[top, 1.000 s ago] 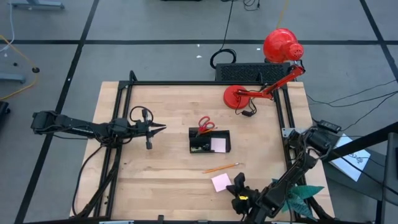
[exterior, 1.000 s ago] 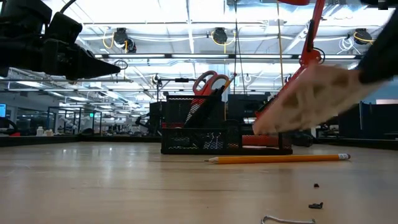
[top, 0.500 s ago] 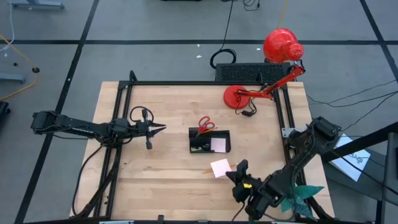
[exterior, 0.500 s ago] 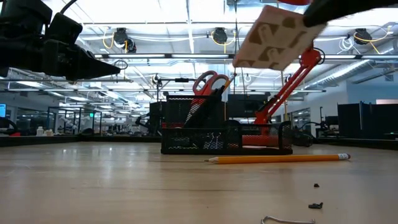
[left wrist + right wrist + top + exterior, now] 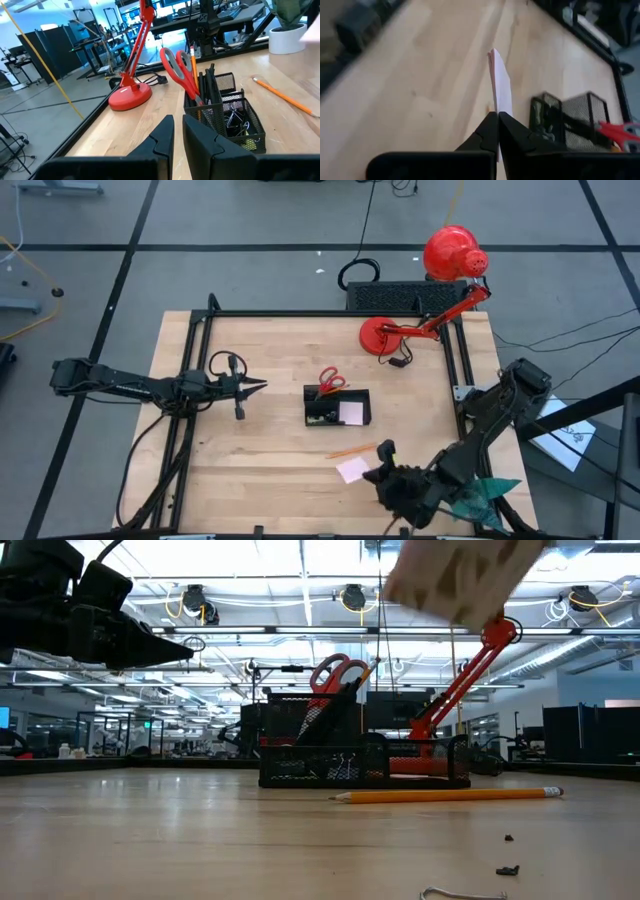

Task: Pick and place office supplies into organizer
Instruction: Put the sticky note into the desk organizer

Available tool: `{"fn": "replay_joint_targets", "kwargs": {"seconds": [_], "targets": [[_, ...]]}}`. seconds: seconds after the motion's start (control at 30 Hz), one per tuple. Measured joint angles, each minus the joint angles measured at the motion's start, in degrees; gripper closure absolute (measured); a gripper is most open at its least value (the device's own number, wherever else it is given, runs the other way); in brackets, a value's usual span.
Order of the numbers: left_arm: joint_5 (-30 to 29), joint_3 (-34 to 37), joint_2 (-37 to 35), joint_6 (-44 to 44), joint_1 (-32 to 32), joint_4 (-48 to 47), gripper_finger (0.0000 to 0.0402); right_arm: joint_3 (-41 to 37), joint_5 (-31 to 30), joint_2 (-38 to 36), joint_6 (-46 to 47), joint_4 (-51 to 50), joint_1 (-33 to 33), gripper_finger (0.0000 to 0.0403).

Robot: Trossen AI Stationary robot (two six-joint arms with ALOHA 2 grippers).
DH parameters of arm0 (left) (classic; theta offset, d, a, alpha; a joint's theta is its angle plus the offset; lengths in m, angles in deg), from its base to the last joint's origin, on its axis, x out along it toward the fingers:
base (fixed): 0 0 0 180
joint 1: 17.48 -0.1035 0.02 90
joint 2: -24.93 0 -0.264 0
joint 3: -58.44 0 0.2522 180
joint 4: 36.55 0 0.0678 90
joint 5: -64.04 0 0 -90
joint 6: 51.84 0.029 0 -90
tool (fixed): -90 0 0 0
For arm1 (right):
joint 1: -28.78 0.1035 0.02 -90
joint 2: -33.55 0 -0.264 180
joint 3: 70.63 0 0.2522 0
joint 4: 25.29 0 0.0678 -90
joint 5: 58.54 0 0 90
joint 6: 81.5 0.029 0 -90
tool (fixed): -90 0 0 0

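A red lamp (image 5: 430, 290) stands on the table's (image 5: 260, 470) far right corner, its shade hanging past the edge. Just beside the lamp, off the table, sits a black ribbed box (image 5: 395, 295). Near the table's front right corner stands a teal-green plant (image 5: 487, 495) in a white pot.

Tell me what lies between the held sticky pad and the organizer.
In the high view, the orange pencil lies on the table between the pink sticky pad, held by the right gripper, and the organizer.

Light wood desk (image 5: 260, 470) w/ black mesh organizer (image 5: 337, 407), orange pencil (image 5: 352, 450) nr right gripper (image 5: 378, 471), red lamp base (image 5: 383, 335) far side.
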State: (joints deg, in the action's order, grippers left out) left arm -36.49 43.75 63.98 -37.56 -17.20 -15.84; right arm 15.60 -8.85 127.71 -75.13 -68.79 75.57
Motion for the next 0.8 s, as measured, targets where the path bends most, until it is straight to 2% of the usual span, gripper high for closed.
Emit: {"fn": "replay_joint_targets", "kwargs": {"seconds": [0.1,0.23,0.43,0.67,0.8], "targets": [[0.0,0.0,0.0,0.0,0.0,0.0,0.0355,0.0,-1.1,-1.3,-0.2,0.7,1.7,0.0403],[0.0,0.0,0.0,0.0,0.0,0.0,0.0355,0.0,-7.9,-3.7,0.4,-2.0,3.2,0.0403],[0.0,0.0,0.0,-0.5,0.0,0.0,0.0355,0.0,-13.5,-5.1,3.7,-11.7,0.4,0.0403],[0.0,0.0,0.0,-0.4,0.0,0.0,0.0355,-5.1,-13.3,-5.2,5.6,-12.7,-9.6,0.0403],[0.0,0.0,0.0,-0.3,0.0,0.0,0.0355,-10.2,-9.0,-5.2,4.7,-7.1,-15.5,0.0403]]}}
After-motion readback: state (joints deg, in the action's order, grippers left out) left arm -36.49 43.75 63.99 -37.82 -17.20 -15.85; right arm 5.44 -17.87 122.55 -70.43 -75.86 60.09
